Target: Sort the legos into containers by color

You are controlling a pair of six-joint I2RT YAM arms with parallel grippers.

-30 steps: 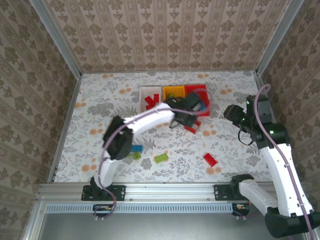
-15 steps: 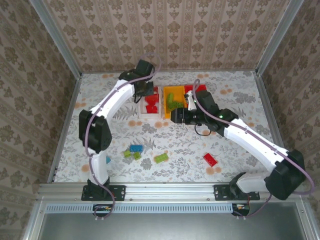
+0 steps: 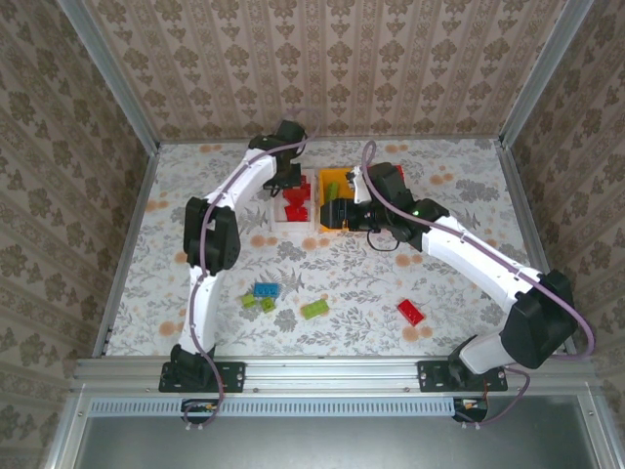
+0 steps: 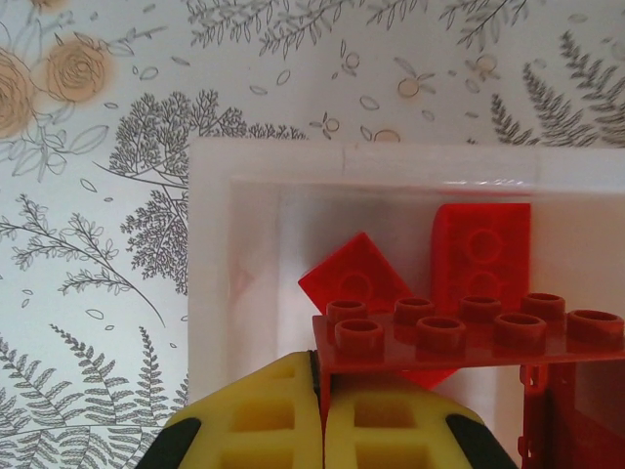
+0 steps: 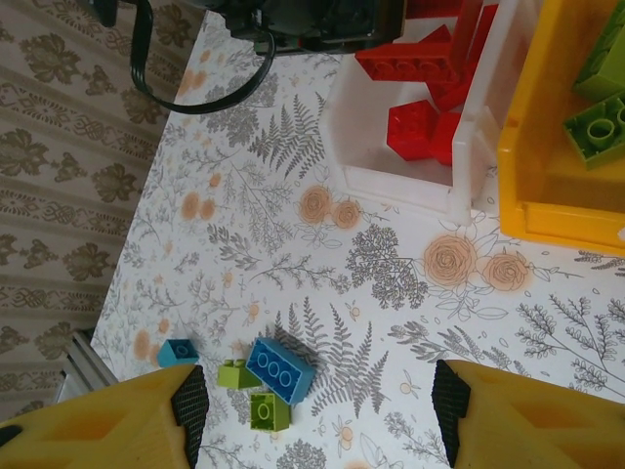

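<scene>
While the left gripper (image 3: 286, 182) hangs over the far end of the white bin (image 3: 293, 222), its yellow fingers (image 4: 264, 420) are pressed together with only a thin seam between them, and a thin red edge is seen in that seam. In the left wrist view a red plate (image 4: 459, 337) with two rows of studs is held by its edge in the fingertips, above the bin floor and over two more red bricks (image 4: 356, 278). The right gripper (image 3: 339, 211) is at the near edge of the yellow bin (image 3: 337, 182), which stands against the right side of the white bin. Its jaws are spread wide and hold nothing, with only the table (image 5: 293, 254) under them. Lime green bricks (image 5: 601, 122) lie in the yellow bin. Loose on the table, nearer to the arm bases, are a blue brick (image 3: 265, 290), two small green pieces (image 3: 268, 304) just beside it, a longer green brick (image 3: 313, 309), and, well apart to the right, a red brick (image 3: 411, 312).
</scene>
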